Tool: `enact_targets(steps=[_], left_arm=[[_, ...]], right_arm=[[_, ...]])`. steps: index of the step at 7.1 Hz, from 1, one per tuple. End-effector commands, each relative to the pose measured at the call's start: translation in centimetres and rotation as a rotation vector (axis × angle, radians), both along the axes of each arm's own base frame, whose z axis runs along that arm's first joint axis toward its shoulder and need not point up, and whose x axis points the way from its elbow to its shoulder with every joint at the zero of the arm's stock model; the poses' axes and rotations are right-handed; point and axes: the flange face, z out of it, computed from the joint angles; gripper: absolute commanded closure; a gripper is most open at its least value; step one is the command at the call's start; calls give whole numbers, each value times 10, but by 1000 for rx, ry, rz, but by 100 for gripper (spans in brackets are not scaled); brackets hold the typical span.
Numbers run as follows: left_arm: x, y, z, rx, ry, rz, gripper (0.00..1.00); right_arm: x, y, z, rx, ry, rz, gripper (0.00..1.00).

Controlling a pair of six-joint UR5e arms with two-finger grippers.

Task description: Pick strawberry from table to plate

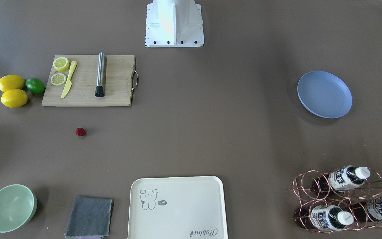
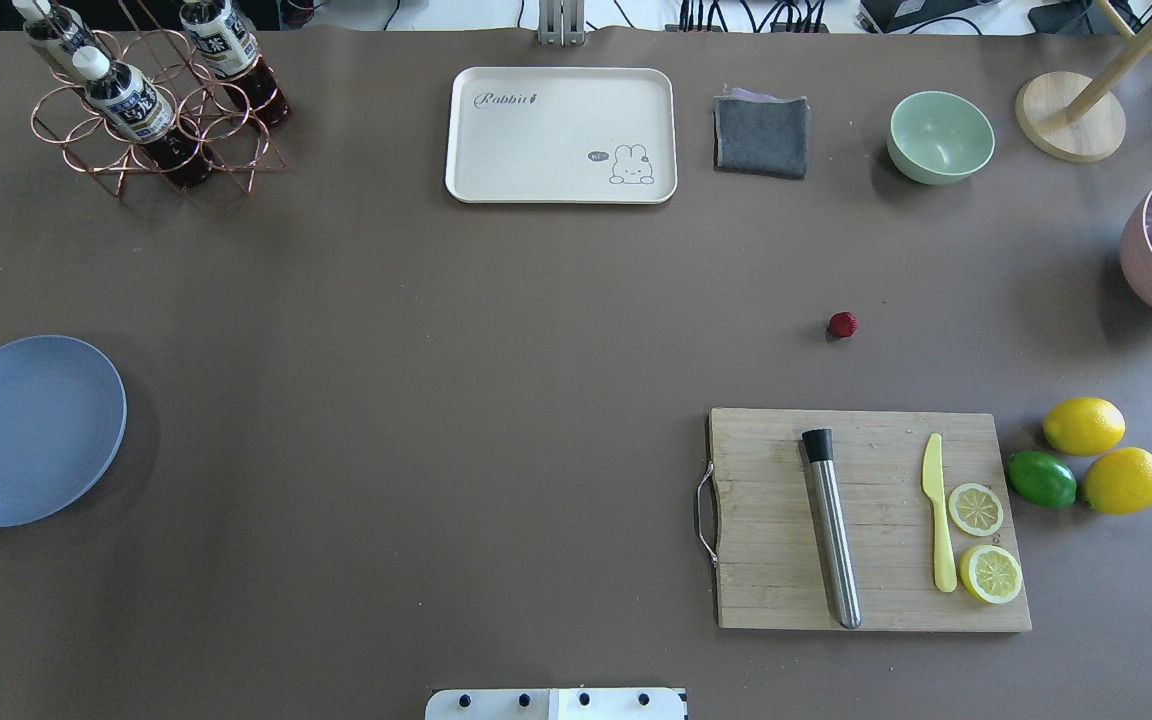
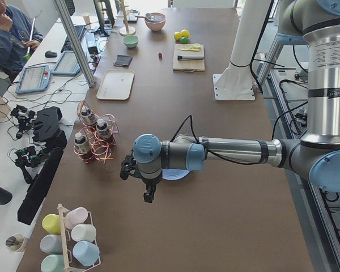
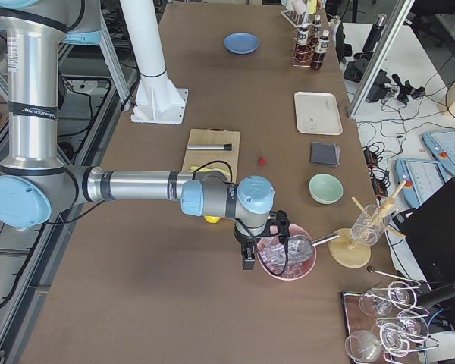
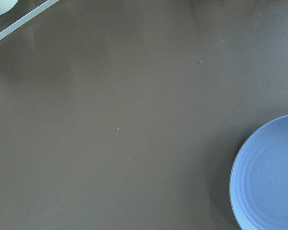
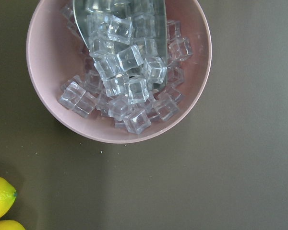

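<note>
The small dark red strawberry [image 1: 80,132] [image 2: 842,324] lies alone on the bare brown table [image 2: 436,400], a little beyond the cutting board. The blue plate [image 1: 324,94] [image 2: 26,428] sits empty at the table's far left edge, and its rim shows in the left wrist view [image 5: 269,177]. My left gripper [image 3: 149,195] hangs above the table beside the plate, seen only in the exterior left view; I cannot tell if it is open or shut. My right gripper [image 4: 249,262] hovers next to a pink bowl, seen only in the exterior right view, its state unclear.
A wooden cutting board [image 2: 866,520] carries a steel rod, a yellow knife and lemon slices. Two lemons and a lime [image 2: 1041,479] lie beside it. A cream tray [image 2: 561,135], grey cloth [image 2: 761,135], green bowl [image 2: 940,137], bottle rack [image 2: 151,95] and pink ice bowl [image 6: 117,67] line the edges.
</note>
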Motion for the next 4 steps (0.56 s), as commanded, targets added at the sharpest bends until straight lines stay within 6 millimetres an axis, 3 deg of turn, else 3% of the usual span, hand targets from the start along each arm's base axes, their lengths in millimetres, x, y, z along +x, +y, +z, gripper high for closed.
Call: enact_targets(steps=[1,4], left_arm=[[1,12,6,7,0,3,0],[0,13,4,14,0,1,0]], right_arm=[[0,0,0,0,-2,0,0],[0,2,2,-4,-2,0,0]])
